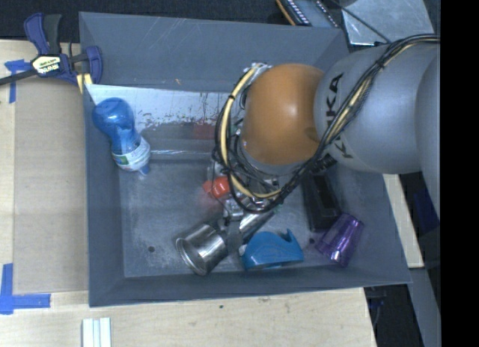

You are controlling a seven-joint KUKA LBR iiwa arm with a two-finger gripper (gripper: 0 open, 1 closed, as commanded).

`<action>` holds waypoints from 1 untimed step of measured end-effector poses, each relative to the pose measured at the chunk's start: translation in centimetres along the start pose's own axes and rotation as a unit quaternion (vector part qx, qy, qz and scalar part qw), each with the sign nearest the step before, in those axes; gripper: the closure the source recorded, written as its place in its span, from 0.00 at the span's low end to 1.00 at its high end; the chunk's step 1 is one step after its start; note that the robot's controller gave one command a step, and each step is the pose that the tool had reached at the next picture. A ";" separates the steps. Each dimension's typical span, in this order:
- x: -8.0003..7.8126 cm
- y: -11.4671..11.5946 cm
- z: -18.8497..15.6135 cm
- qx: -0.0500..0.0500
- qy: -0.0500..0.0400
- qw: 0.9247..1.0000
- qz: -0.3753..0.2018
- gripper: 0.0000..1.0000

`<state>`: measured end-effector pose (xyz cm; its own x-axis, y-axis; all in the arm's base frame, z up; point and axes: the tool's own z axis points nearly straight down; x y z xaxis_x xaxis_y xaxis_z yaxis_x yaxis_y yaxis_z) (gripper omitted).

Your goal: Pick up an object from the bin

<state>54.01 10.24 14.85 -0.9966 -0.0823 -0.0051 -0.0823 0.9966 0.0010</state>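
My gripper [243, 227] reaches down in the lower middle of the bin, under the arm's orange cover. Its tip sits between a shiny metal cup [200, 247] lying on its side to the left and a blue tape dispenser [271, 250] to the right, close to both. A small red-orange thing [218, 187] lies just left of the gripper's upper part, partly hidden by cables. I see nothing held.
A blue plastic bottle [120, 132] lies in the bin's far left corner. A purple ribbed thing [339, 238] and a black block [322, 200] lie at the lower right. The arm and its cover hide the bin's middle and right.
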 end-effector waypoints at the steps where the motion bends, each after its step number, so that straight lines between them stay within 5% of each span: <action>1: -5.4 -1.4 3.1 -0.001 -0.005 0.979 -0.202 0.00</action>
<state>59.50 9.28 11.74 -0.8827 -0.4698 -0.0143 -0.4698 0.8828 -0.0012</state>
